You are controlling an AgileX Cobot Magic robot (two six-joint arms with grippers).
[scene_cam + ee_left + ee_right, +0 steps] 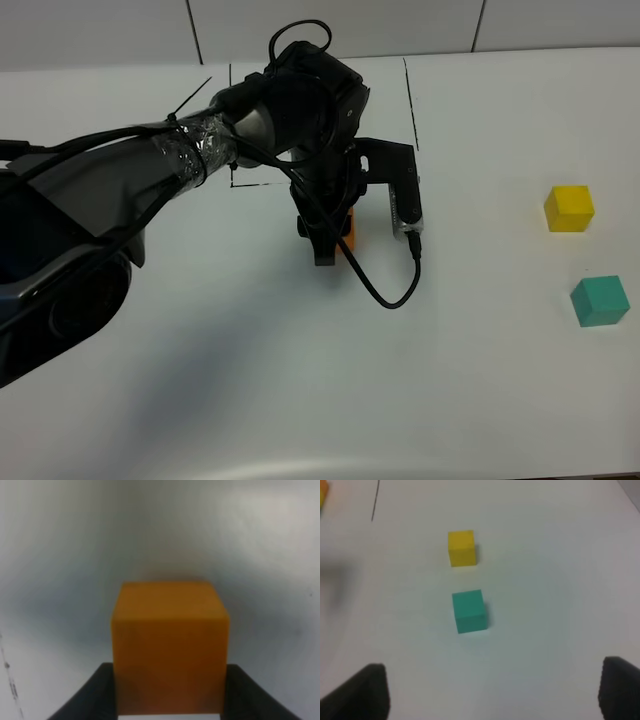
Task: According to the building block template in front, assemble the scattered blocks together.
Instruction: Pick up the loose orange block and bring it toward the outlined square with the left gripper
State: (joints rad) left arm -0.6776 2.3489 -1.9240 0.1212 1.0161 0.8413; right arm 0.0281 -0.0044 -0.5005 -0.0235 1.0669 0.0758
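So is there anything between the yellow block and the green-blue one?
Nothing. Only bare white table lies between the yellow block and the teal block; they sit apart. The right wrist view shows it best, the high view too.

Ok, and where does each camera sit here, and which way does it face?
Exterior high: overhead, looking down on the table; left arm reaches mid-table.
Left wrist: on that arm, facing the orange cube in the left gripper.
Right wrist: looks down at the yellow cube and teal cube; right gripper open.
Shared: exterior high and right wrist both show those two cubes.
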